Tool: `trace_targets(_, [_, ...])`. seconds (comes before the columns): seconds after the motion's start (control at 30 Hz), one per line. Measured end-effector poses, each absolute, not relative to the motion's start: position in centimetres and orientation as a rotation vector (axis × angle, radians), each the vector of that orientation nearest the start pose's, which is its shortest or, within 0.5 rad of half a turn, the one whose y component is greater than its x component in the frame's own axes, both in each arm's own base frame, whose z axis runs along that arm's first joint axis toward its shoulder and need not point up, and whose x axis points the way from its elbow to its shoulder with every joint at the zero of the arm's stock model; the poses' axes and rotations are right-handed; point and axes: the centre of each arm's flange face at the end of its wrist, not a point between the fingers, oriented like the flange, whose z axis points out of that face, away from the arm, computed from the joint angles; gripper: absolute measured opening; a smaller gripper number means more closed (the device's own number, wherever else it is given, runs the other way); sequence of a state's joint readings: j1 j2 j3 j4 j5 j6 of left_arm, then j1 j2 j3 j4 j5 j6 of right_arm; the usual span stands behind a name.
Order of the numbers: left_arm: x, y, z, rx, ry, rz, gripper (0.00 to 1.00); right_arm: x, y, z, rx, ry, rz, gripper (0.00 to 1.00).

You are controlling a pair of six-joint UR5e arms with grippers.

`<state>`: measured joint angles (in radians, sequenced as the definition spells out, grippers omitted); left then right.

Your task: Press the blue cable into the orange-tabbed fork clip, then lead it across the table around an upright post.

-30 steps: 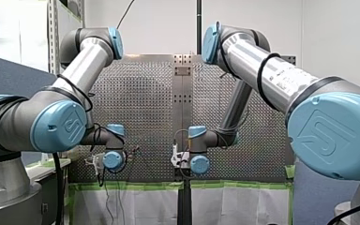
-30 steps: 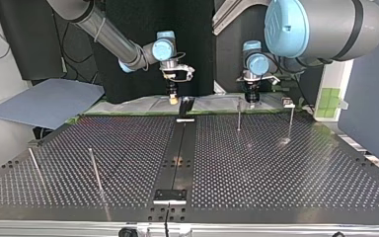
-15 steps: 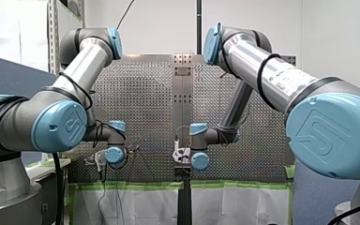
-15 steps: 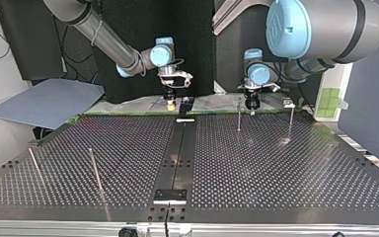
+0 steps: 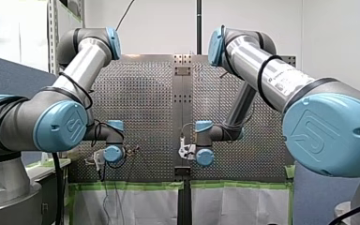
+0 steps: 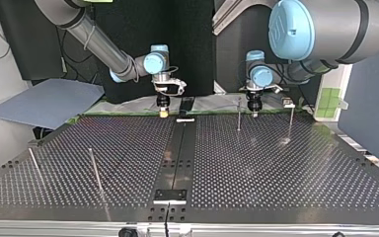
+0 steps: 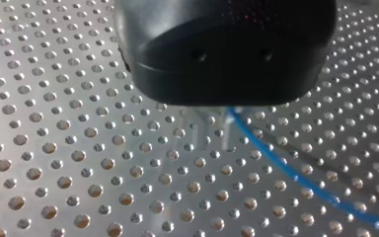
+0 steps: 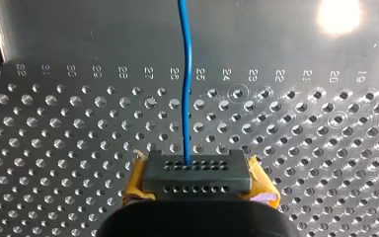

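Clamps wide dark block in my right gripper (image 8: 197,170), blue cable running out of it, lengthwise straight ahead. Stands just left of black clip (image 6: 185,104), top view. Cannot tell state of my left gripper (image 7: 208,117).

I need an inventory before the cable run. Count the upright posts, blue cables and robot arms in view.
thin upright metal posts: 4
blue cable: 1
grey-and-blue robot arms: 2
Total: 7

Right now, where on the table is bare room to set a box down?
Bare: the table at the top view's right, nearer than the far posts, and between the near posts and the middle strip. Crowded: the far edge, with my right claw, left claw and cable.
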<state>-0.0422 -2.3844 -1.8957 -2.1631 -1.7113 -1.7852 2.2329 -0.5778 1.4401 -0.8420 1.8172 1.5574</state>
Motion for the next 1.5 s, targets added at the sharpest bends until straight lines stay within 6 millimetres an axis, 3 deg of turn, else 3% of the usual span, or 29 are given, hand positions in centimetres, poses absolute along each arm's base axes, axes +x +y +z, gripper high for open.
trace_targets(0.07, [55.0, -14.1, -1.6, -0.242, 1.712, -0.057, 0.55, 51.9, -49.1, -0.5, 1.533, -0.977, 1.481, 0.00])
trace_targets(0.1, [55.0, -14.0, -1.6, -0.237, 1.713, -0.052, 0.55, 51.9, -49.1, -0.5, 1.533, -0.976, 1.480, 0.00])
trace_targets(0.13, [55.0, -14.0, -1.6, -0.235, 1.715, -0.048, 0.76, 51.9, -49.1, -0.5, 1.535, -0.976, 1.479, 0.00])
trace_targets(0.17, [55.0, -13.9, -1.6, -0.234, 1.716, -0.044, 0.88, 51.9, -49.1, -0.6, 1.537, -0.976, 1.477, 0.00])
trace_targets(0.2, [55.0, -13.8, -1.6, -0.233, 1.719, -0.037, 0.88, 51.9, -49.1, -0.6, 1.538, -0.976, 1.476, 0.00])
trace_targets(0.23, [54.9, -13.7, -1.6, -0.234, 1.722, -0.031, 1.00, 51.9, -49.1, -0.6, 1.539, -0.976, 1.475, 0.00])
trace_targets(0.67, [53.8, -13.3, -2.3, -0.243, 1.798, -0.006, 1.00, 51.9, -48.8, -0.9, 1.558, -0.971, 1.462, 0.00])
trace_targets(1.03, [50.7, -13.7, -3.6, -0.194, 1.839, -0.074, 1.00, 51.9, -48.6, -1.1, 1.570, -0.973, 1.453, 0.00])
trace_targets(1.5, [46.5, -14.0, -3.6, -0.167, 1.830, -0.130, 1.00, 51.9, -48.6, -1.2, 1.576, -0.972, 1.451, 0.00])
